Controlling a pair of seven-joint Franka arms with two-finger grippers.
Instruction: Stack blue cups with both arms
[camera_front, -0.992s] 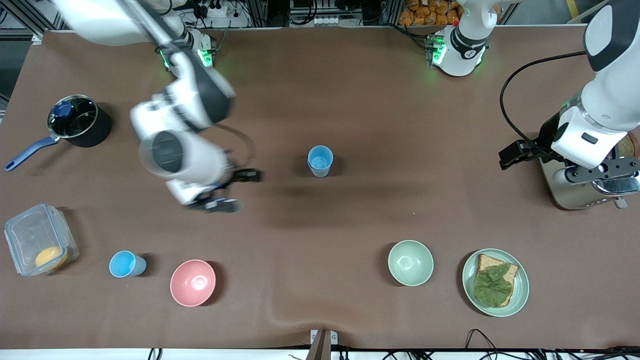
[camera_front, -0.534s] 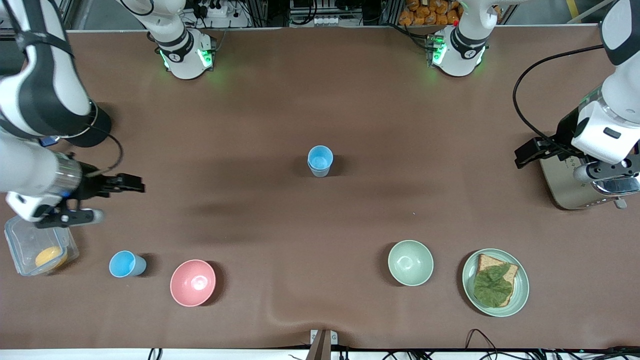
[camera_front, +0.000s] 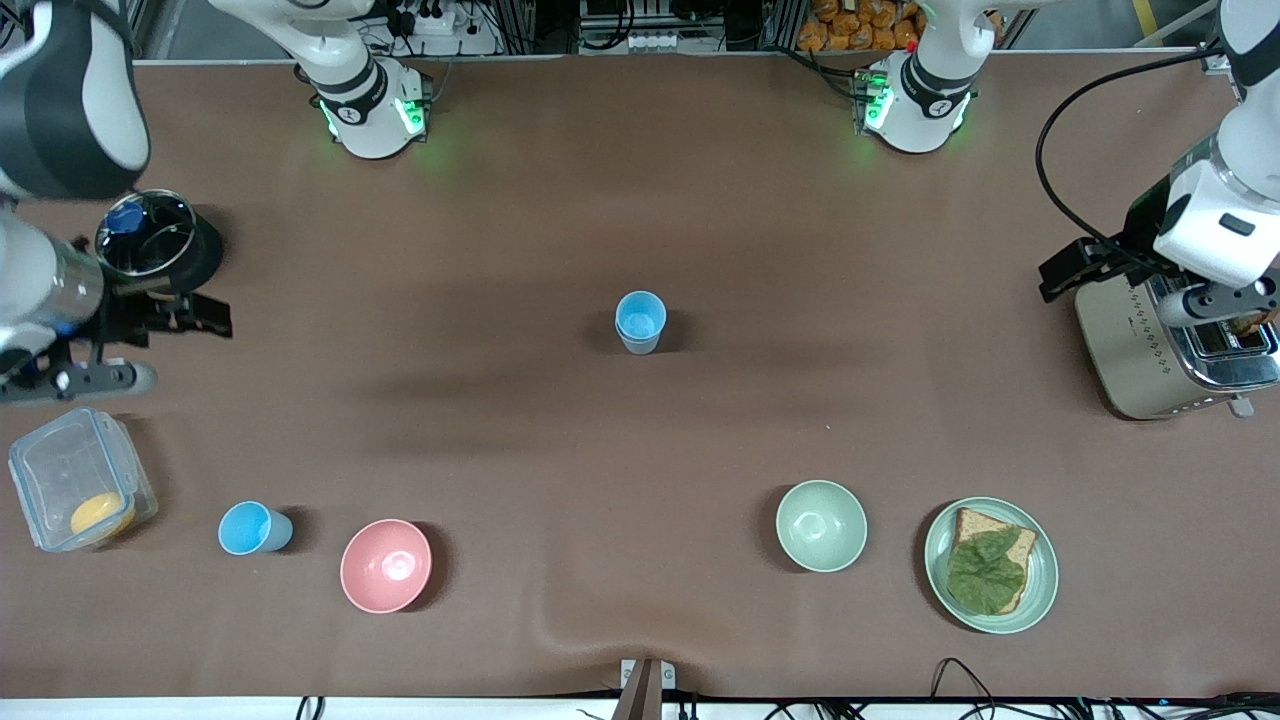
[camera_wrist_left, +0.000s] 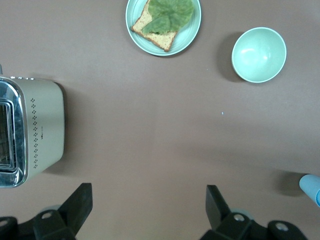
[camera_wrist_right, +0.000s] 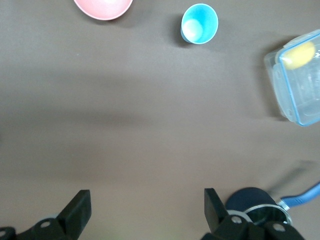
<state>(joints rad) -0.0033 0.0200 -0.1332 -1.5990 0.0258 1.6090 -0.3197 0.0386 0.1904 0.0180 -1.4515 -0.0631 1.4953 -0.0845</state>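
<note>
One blue cup (camera_front: 640, 322) stands upright in the middle of the table. It shows at the edge of the left wrist view (camera_wrist_left: 311, 188). A second blue cup (camera_front: 254, 528) stands near the front edge, between the clear box and the pink bowl. It also shows in the right wrist view (camera_wrist_right: 199, 23). My right gripper (camera_front: 110, 370) is open and empty, over the table between the pot and the clear box; its jaws (camera_wrist_right: 145, 210) stand wide apart. My left gripper (camera_front: 1190, 300) is open and empty over the toaster's edge; its jaws (camera_wrist_left: 147, 210) stand wide apart.
A dark pot (camera_front: 160, 245) with a blue handle and a clear box (camera_front: 80, 478) holding something yellow are at the right arm's end. A toaster (camera_front: 1160, 345) is at the left arm's end. A pink bowl (camera_front: 386, 565), a pale green bowl (camera_front: 821, 525) and a plate (camera_front: 1040, 590) with toast line the front.
My right arm has swung from mid-table out to its own end, beside the pot. My left gripper has drifted a little away from the front camera, over the toaster. The cups have not moved.
</note>
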